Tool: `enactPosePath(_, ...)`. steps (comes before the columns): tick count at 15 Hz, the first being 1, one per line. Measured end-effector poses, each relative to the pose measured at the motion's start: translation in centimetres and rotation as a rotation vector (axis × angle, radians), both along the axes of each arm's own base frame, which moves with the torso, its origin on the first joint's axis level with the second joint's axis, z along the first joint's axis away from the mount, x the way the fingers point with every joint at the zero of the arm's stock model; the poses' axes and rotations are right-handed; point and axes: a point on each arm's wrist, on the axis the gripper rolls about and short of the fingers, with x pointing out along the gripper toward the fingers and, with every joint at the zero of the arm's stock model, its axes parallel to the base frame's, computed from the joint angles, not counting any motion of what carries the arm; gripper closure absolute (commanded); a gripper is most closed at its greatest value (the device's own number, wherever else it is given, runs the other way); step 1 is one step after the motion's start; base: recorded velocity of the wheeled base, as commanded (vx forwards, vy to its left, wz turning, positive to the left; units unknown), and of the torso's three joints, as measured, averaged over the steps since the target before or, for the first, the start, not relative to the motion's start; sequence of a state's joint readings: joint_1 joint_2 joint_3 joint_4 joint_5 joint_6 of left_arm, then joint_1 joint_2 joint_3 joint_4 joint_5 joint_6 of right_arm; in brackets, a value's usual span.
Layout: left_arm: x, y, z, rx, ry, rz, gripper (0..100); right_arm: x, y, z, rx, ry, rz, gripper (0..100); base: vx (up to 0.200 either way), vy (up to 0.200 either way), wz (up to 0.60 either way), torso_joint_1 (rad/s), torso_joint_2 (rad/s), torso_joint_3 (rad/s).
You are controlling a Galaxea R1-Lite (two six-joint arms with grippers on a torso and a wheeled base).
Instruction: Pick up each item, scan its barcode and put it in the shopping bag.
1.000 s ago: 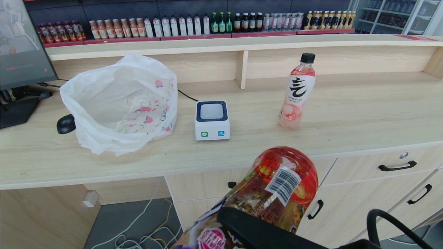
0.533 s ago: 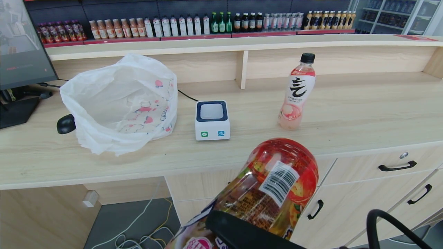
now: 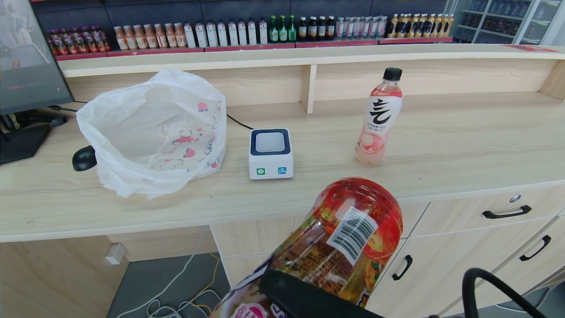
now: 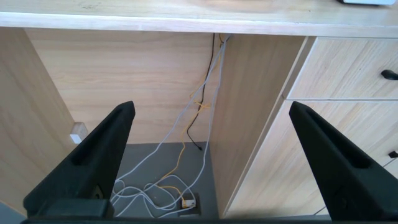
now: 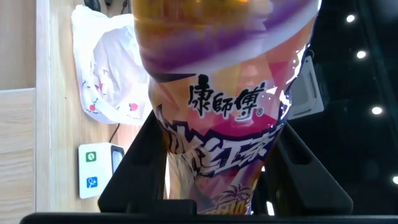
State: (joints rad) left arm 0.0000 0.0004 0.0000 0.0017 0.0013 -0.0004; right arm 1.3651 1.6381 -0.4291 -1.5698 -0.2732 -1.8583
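Note:
My right gripper point(image 5: 217, 158) is shut on a large red-labelled drink bottle point(image 3: 348, 234), held tilted in front of the counter's edge with its barcode facing up. The bottle point(image 5: 217, 93) has black fingers point(image 5: 134, 168) on both sides. The white scanner point(image 3: 270, 152) sits on the counter, beyond the bottle and a little left; it is also seen as scanner point(image 5: 99, 171). A white shopping bag point(image 3: 154, 132) stands open left of the scanner. A pink bottle point(image 3: 378, 119) stands upright to the right. My left gripper point(image 4: 211, 155) is open in front of the counter, above its top, holding nothing.
The wooden counter point(image 3: 463, 145) has drawers with black handles point(image 3: 506, 213) under it. A monitor point(image 3: 26, 57) and a black round object point(image 3: 84, 158) stand left of the bag. A raised shelf point(image 3: 309, 84) runs behind. Cables point(image 4: 180, 180) lie on the floor.
The held bottle has stayed almost in place. The items on the counter have not moved.

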Motion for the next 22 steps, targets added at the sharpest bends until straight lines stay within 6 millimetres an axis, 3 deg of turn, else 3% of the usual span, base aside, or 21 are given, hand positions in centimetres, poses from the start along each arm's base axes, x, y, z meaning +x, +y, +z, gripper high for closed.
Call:
enactPosePath(5, 0.0, 0.0, 0.0, 0.0, 0.0, 0.0, 0, 0.0, 0.0, 0.0, 0.03, 0.053, 0.022, 100, 0.0, 0.0, 0.0, 0.0, 0.0, 0.0)
enactPosePath(14, 0.0, 0.0, 0.0, 0.0, 0.0, 0.0, 0, 0.5, -0.1, -1.9, 0.267, 0.641, 0.2, 100, 0.0, 0.0, 0.0, 0.0, 0.0, 0.0)
enactPosePath(17, 0.0, 0.0, 0.0, 0.0, 0.0, 0.0, 0, 0.6, -0.6, -2.8, 0.288, 0.747, 0.211, 100, 0.0, 0.0, 0.0, 0.0, 0.0, 0.0)
enactPosePath(22, 0.0, 0.0, 0.0, 0.0, 0.0, 0.0, 0, 0.4, -2.4, -4.8, 0.371, 1.134, 0.336, 100, 0.0, 0.0, 0.0, 0.0, 0.0, 0.0)
